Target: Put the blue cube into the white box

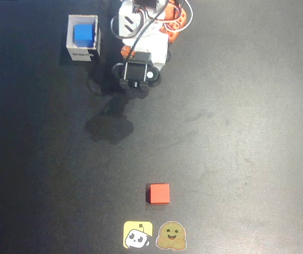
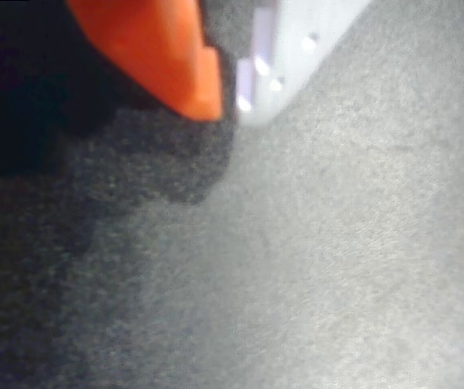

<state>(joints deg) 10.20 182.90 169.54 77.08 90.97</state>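
Blue cube (image 1: 83, 34) inside white box (image 1: 82, 38), left of gripper (image 2: 230, 97); fingers (image 2: 167, 49) pressed together, holding nothing; red cube (image 1: 158, 193) well apart

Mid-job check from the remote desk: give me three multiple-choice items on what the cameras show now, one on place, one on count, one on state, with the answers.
1. Where is the small bright-blue cube?
A. On the black table beside the red cube
B. Inside the small square white box
C. Between the gripper's fingers

2. How many cubes show in the overhead view?
A. One
B. Two
C. Three

3. In the wrist view, what is the gripper holding?
A. Nothing
B. The red cube
C. A sticker

Answers: 1 B, the blue face sits within the box walls at upper left of the overhead view. 2 B, the blue one plus the red-orange cube low on the black table. 3 A, the orange and white fingertips meet with bare table beyond.
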